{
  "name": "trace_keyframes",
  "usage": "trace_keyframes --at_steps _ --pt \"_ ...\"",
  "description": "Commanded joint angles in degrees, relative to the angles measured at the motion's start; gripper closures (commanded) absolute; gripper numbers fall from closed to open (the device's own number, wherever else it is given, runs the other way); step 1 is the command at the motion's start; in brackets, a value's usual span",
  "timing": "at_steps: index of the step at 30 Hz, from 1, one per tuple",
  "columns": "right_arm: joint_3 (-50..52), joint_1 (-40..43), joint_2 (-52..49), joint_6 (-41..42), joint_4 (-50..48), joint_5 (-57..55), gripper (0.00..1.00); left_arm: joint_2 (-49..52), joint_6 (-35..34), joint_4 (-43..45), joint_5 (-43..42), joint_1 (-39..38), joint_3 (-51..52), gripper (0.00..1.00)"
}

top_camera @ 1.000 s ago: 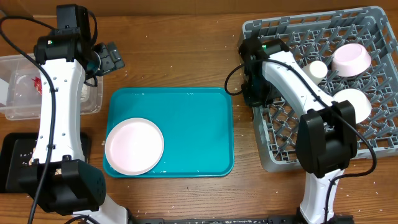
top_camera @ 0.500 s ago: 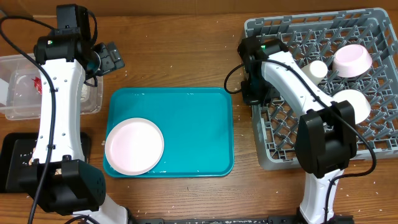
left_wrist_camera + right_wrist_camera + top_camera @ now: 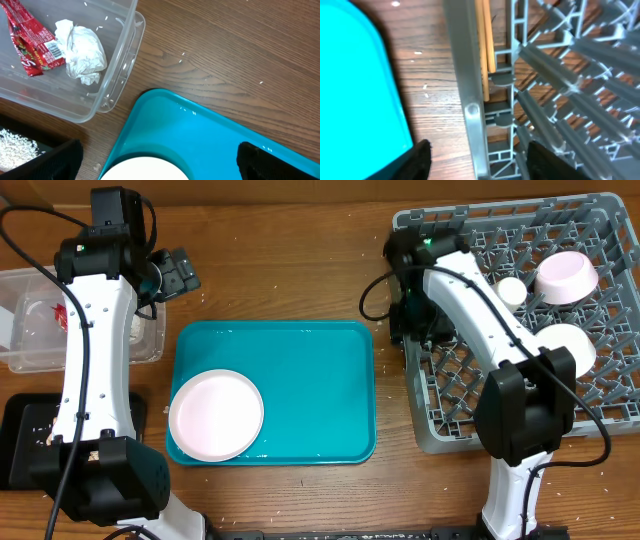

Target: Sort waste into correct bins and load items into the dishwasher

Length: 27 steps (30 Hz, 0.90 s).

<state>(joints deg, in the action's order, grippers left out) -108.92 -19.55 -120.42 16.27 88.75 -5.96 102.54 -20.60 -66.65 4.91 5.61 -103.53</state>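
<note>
The pale plate (image 3: 216, 415) lies at the front left of a teal tray (image 3: 320, 380). My left gripper (image 3: 177, 276) hangs open above the table beside the clear tub (image 3: 30, 350); the plate's rim (image 3: 145, 171) shows between its fingers (image 3: 60, 160). The tub (image 3: 120, 65) holds a red wrapper (image 3: 30, 42) and a crumpled napkin (image 3: 82, 47). My right gripper (image 3: 480, 165) is open, astride the left wall (image 3: 470, 95) of the grey dish rack (image 3: 600, 410), holding nothing. Thin tan sticks (image 3: 485, 45) stand just inside that wall. A pink bowl, a white bowl (image 3: 565, 275) (image 3: 568, 345) and a cup (image 3: 512, 290) sit in the rack.
A black tray (image 3: 20, 442) with white rice (image 3: 15, 145) sits at the front left, below the tub. Scattered rice grains dot the wooden table (image 3: 290, 270). The right arm's cable loops over the gap between teal tray and rack.
The right gripper's jaws have opened from shut, and that arm has shifted slightly toward the far side. The left arm and the plate have not moved.
</note>
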Motion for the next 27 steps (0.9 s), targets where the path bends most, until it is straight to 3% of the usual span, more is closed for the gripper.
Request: trace_keyframes --at_steps 1,6,13,17,23,27 --pt "-6.4 -0.2 1.0 1.1 2.4 0.0 0.31 -0.3 1.1 0.0 -0.5 -0.4 -0.5 0.00" --pt "-15.0 -0.2 2.9 3.1 7.4 3.7 0.28 -0.3 1.1 0.0 -0.5 -0.4 -0.5 0.00" --pt "-18.1 -2.5 5.9 -3.9 1.4 28.4 0.16 -0.3 1.1 0.0 -0.5 -0.4 -0.5 0.00" --pt "-16.3 -6.5 5.5 -3.9 -2.4 29.0 0.16 -0.3 1.1 0.0 -0.5 -0.4 -0.5 0.00" --pt "-9.2 -15.1 5.4 -3.6 -11.3 27.6 0.27 -0.3 1.1 0.0 -0.5 -0.4 -0.5 0.00" --pt "-3.3 -20.4 5.3 3.2 -19.3 23.9 0.29 -0.3 1.1 0.0 -0.5 -0.4 -0.5 0.00"
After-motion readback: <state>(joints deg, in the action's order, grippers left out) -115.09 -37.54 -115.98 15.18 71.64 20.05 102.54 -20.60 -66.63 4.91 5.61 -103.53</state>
